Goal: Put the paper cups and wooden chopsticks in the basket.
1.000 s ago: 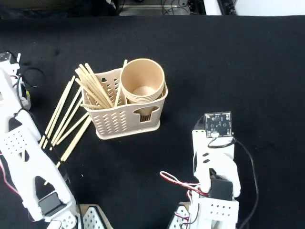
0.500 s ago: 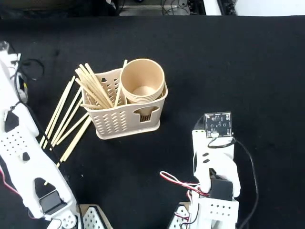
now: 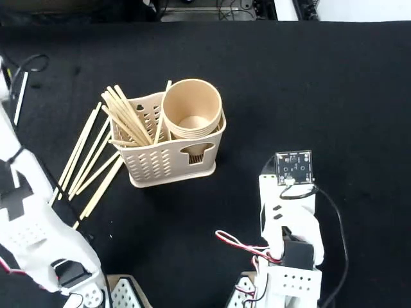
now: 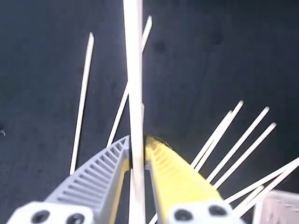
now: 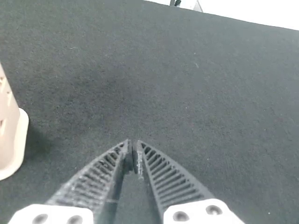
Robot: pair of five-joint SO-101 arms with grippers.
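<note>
A beige slotted basket stands left of the table's middle. Nested paper cups sit in its right half, and a bundle of wooden chopsticks leans out of its left half. Several more chopsticks lie on the black cloth to the basket's left. My left gripper is shut on one chopstick, held above the loose ones; the thin pale stick at the far left is another, lying on the cloth. My right gripper is shut with nothing in it, low over bare cloth to the right of the basket.
The left arm rises along the left edge of the table. The right arm is folded at the front, right of centre. Black cloth covers the table's back and right. Cables lie beyond the far edge.
The left arm has lifted and swung toward the far left edge, carrying the chopstick up off the table. The right arm, basket and cups have not moved.
</note>
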